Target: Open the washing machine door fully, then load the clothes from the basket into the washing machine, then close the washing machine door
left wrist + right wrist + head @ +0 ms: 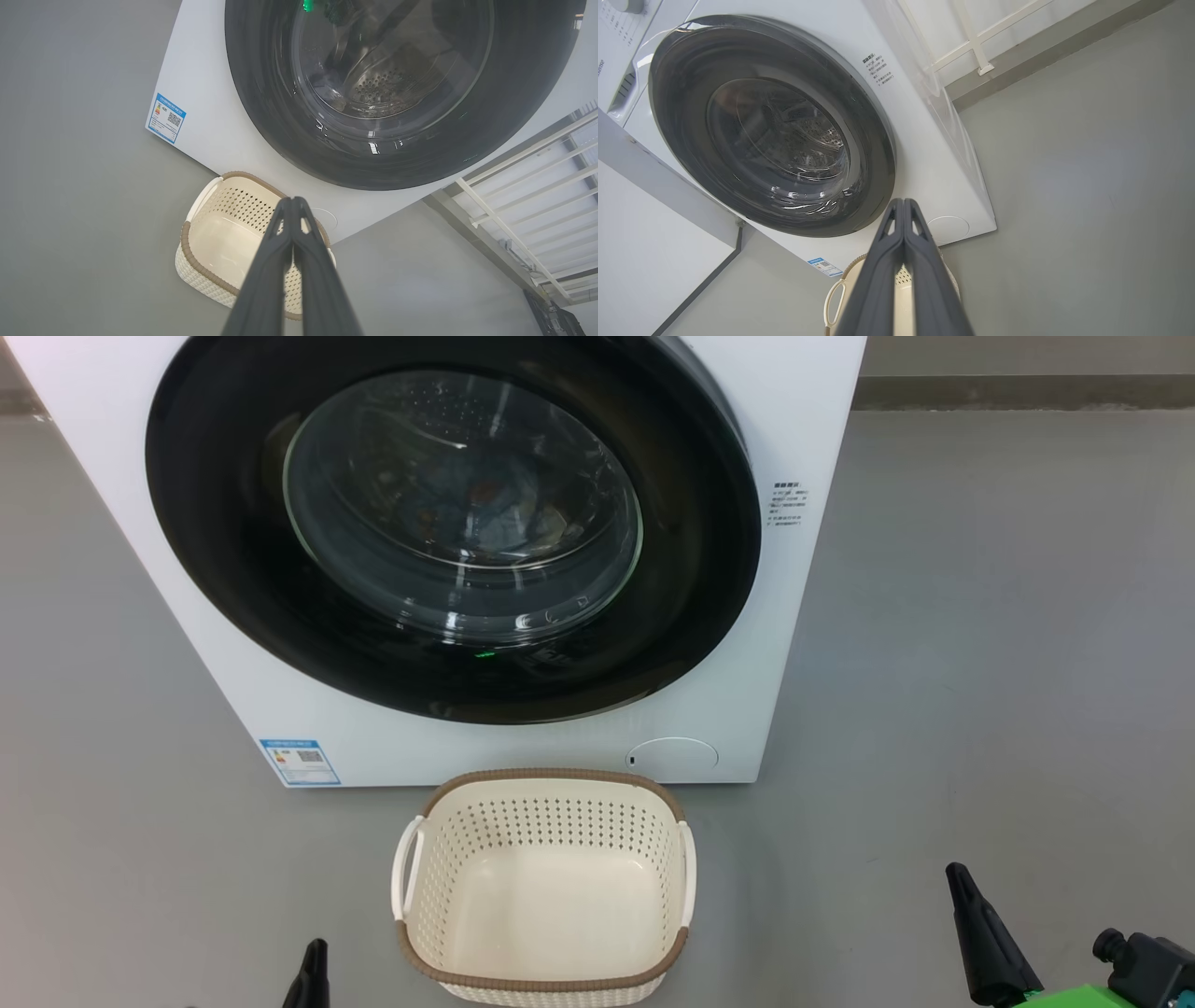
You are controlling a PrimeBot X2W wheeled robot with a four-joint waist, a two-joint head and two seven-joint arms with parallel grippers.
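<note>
Two hands sit nearest, low at the sides of the head view, and each is pressed together on nothing: the left hand [292, 201] and the right hand [903, 203] both show their dark fingers meeting along their length.

Between them on the grey floor [980, 663] stands the basket [551, 773], bare inside, just in front of the washing machine [812, 420]. It looks like light, stiff plastic that would skid if nudged, and its two side handles are the obvious places to grip it.

Behind it the washing machine door [695, 569] lies against the white front and appears shut. It is rigid and glossy, so pads would likely slip on the black face or the bulging glass. A hold belongs at the rim, on the side away from the hinge. I cannot tell which side that is, and no handle recess is clear.

Farthest in, behind the glass, a bluish bundle with orange flecks rests low in the drum. I take this for the clothes [495, 513], though reflections blur it. They should be soft, limp and light, best pinched at a raised fold, and any trailing edge could catch in the gasket.

By this layout the task is still to be done.
</note>
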